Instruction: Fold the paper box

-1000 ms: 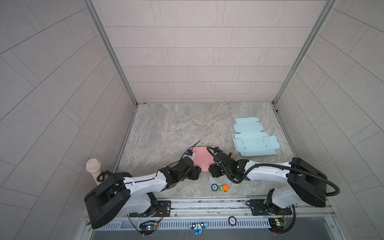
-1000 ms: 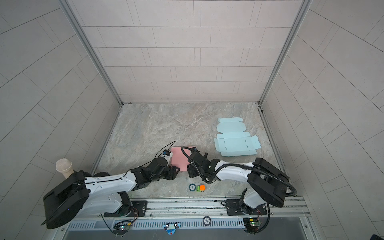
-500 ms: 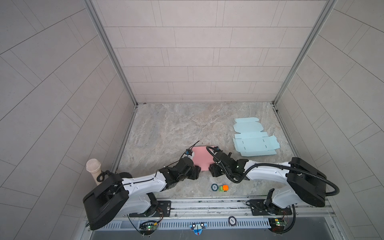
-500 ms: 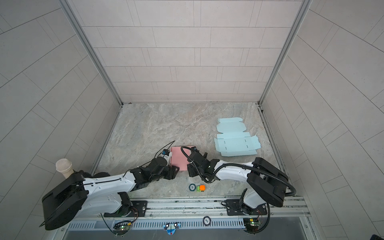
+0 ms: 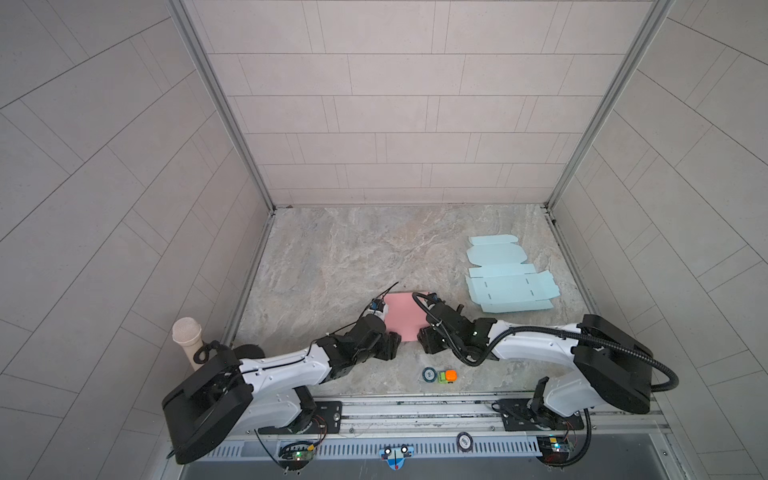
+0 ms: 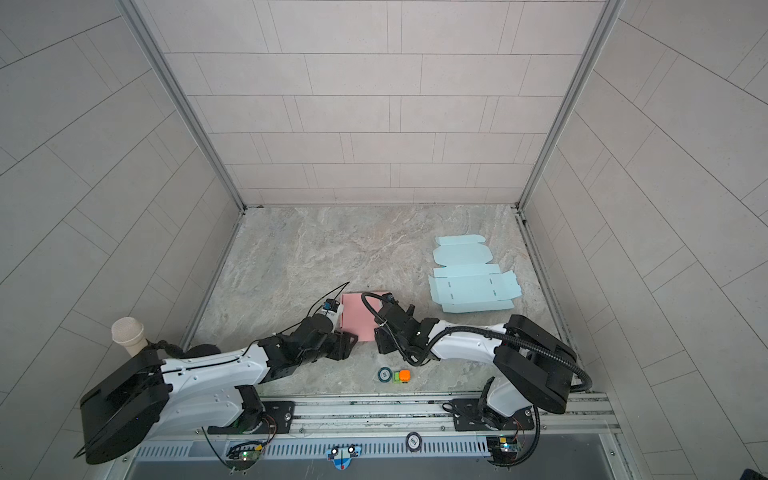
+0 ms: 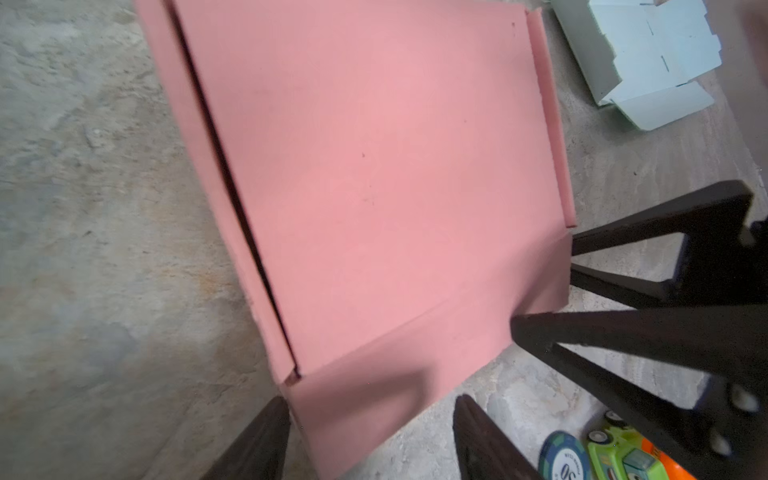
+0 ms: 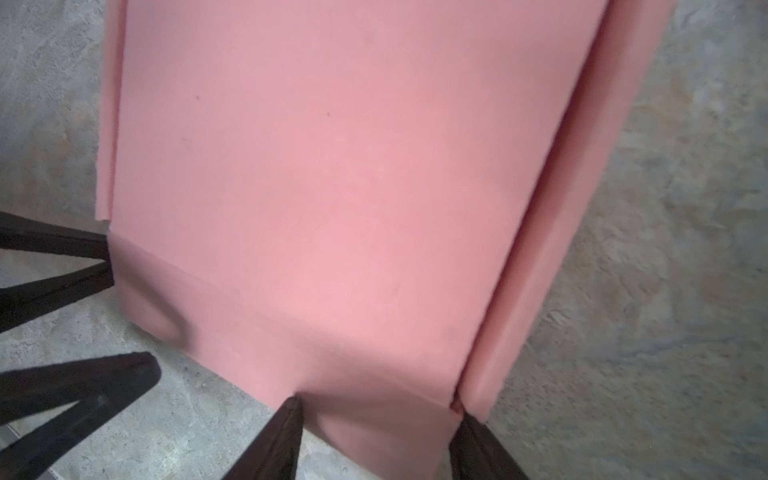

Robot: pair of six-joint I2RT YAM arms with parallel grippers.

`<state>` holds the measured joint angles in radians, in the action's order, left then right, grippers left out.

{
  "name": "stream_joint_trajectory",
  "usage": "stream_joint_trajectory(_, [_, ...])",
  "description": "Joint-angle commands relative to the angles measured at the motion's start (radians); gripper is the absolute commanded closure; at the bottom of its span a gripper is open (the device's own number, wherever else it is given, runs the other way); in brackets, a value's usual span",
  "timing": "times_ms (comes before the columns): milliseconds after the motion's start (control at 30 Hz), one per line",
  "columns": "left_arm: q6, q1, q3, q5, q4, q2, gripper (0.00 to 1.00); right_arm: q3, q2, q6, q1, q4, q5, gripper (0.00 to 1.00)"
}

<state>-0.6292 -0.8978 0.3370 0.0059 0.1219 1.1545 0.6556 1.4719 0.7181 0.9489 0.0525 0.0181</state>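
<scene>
So, your left claw (image 7: 372,401) sits half open astride the flap of the pink box (image 7: 374,166), right claw (image 8: 378,409) likewise at its other corner, neither pinching it

We find the pink paper box (image 5: 405,318) low in the centre of both top views, lying on the stone table (image 5: 332,257) with one broad, smooth panel facing up. Close up, narrow side strips run along both long edges - one parted from the panel by a dark slit - and the end flap bends down along a soft crease, slightly dented.
</scene>
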Motion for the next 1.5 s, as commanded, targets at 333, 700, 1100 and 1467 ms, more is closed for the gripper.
stream_joint_trajectory(333, [0.043, 0.067, 0.000, 0.045, -0.032, -0.063, 0.34, 0.025, -0.002, -0.001, -0.001, 0.012, -0.015, 0.42])
stream_joint_trajectory(700, [0.165, 0.226, 0.146, 0.068, -0.099, -0.027, 0.33, 0.027, 0.007, -0.003, -0.004, 0.010, -0.017, 0.43])
stream_joint_trajectory(1100, [0.213, 0.298, 0.301, 0.066, -0.030, 0.294, 0.34, 0.035, 0.024, -0.012, -0.013, -0.003, -0.014, 0.43])
stream_joint_trajectory(1467, [0.209, 0.298, 0.265, 0.070, 0.012, 0.350, 0.36, 0.070, 0.073, -0.056, -0.060, -0.002, -0.019, 0.43])
